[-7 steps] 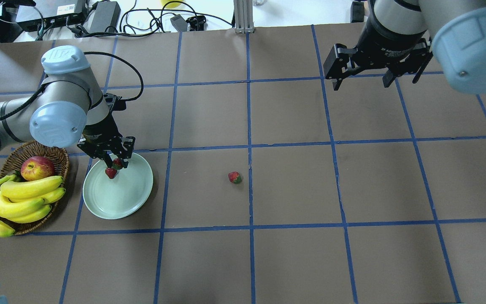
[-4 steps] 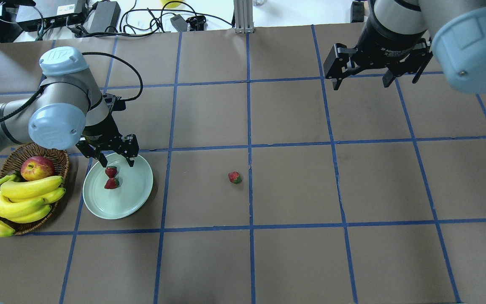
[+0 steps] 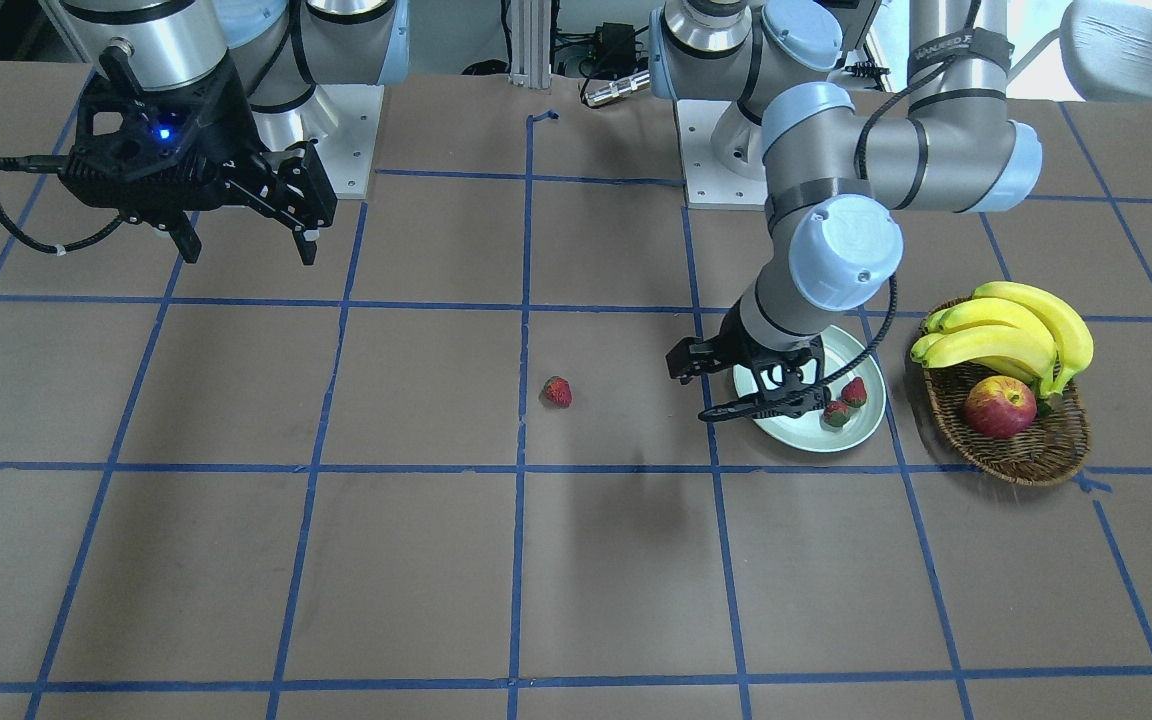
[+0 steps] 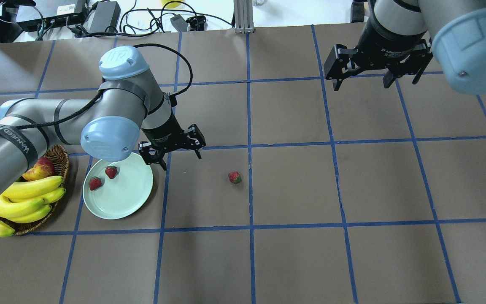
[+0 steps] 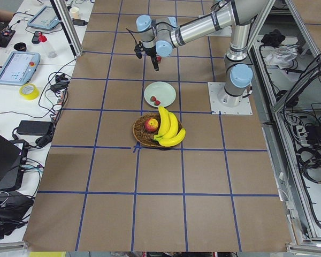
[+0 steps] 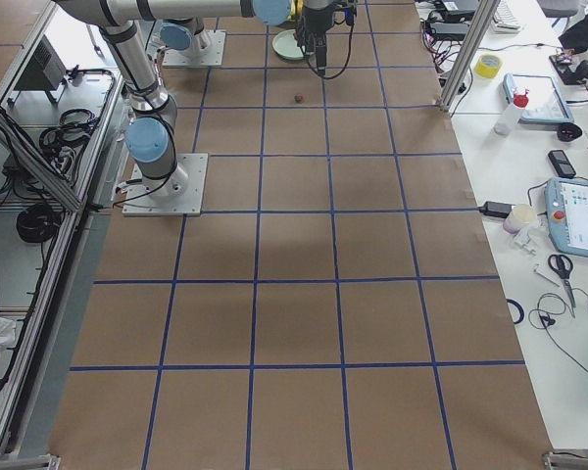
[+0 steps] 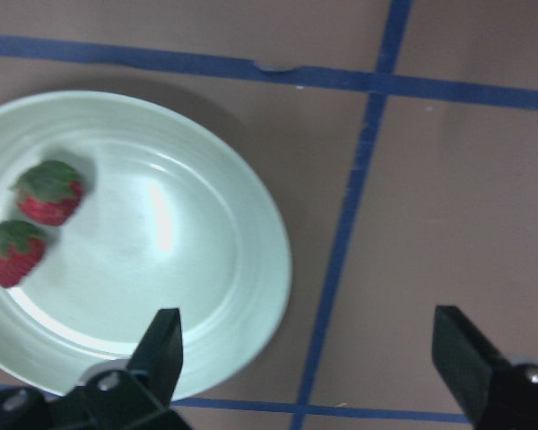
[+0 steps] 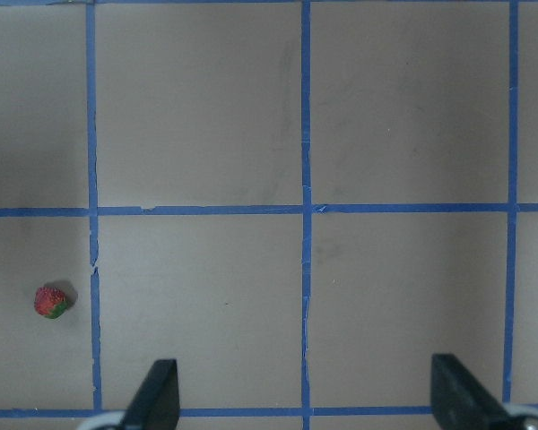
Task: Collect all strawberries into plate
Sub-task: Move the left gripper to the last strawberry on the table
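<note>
Brown tabletop (image 4: 293, 190) bears the plate (image 4: 129, 198) holding two strawberries (image 4: 111, 172); a third strawberry (image 4: 234, 177) lies well apart. Both empty, the left gripper (image 4: 182, 161) gapes wide beside the plate, the right gripper (image 4: 361, 86) likewise, far off.

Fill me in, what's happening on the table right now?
The robot is collecting strawberries onto the mint-green plate. Two strawberries lie on the plate; the third strawberry sits on the bare table, toward the middle. The left gripper hovers open and empty just beyond the plate's rim, on the side of that loose berry. The right gripper hangs open and empty, far off.
</note>
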`<action>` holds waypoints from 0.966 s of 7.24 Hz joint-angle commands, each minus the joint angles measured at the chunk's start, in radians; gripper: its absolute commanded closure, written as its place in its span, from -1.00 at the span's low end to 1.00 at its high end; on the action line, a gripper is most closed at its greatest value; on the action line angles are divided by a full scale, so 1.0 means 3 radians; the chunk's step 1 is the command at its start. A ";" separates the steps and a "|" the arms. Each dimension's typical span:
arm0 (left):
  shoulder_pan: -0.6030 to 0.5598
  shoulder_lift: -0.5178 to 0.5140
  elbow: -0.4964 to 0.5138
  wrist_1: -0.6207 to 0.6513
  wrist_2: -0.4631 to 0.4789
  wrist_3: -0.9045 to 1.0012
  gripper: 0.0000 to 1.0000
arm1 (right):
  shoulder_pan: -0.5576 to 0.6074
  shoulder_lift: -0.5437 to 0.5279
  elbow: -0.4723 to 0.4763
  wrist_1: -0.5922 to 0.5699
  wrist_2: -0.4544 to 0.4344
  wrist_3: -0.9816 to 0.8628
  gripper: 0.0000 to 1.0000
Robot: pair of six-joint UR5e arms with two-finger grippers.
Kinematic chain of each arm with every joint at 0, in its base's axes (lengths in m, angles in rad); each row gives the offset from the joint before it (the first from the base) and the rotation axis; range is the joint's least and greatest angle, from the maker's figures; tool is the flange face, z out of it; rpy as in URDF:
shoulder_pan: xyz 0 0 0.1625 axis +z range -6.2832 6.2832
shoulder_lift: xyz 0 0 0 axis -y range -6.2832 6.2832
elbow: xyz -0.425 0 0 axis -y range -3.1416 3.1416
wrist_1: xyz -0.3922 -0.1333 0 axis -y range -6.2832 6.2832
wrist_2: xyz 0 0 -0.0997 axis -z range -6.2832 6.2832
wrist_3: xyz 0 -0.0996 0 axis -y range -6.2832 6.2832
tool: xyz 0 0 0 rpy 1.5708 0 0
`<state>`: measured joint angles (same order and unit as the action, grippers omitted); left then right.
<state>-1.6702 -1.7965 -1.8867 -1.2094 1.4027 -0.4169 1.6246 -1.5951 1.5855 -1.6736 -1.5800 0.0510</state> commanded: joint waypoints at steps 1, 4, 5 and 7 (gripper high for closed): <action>-0.0113 -0.0040 -0.0011 0.0053 -0.0278 -0.0547 -0.88 | 0.0005 -0.0001 0.0002 0.0000 0.0005 -0.0001 -1.00; -0.0312 -0.0208 -0.0011 0.0261 -0.0263 -0.1394 -0.94 | 0.0005 -0.0016 0.0007 0.0000 0.0000 0.0004 -1.00; -0.0404 -0.0310 -0.0011 0.0491 -0.0258 -0.1762 -0.98 | 0.0005 -0.0016 0.0012 0.0000 0.0000 0.0004 -1.00; -0.0466 -0.0449 -0.0011 0.0559 -0.0207 -0.1821 -0.98 | 0.0005 -0.0016 0.0018 0.0000 0.0005 0.0004 -1.00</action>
<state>-1.7960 -1.9054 -1.8906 -1.0588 1.3315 -0.9409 1.6260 -1.5998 1.5899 -1.6735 -1.5790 0.0522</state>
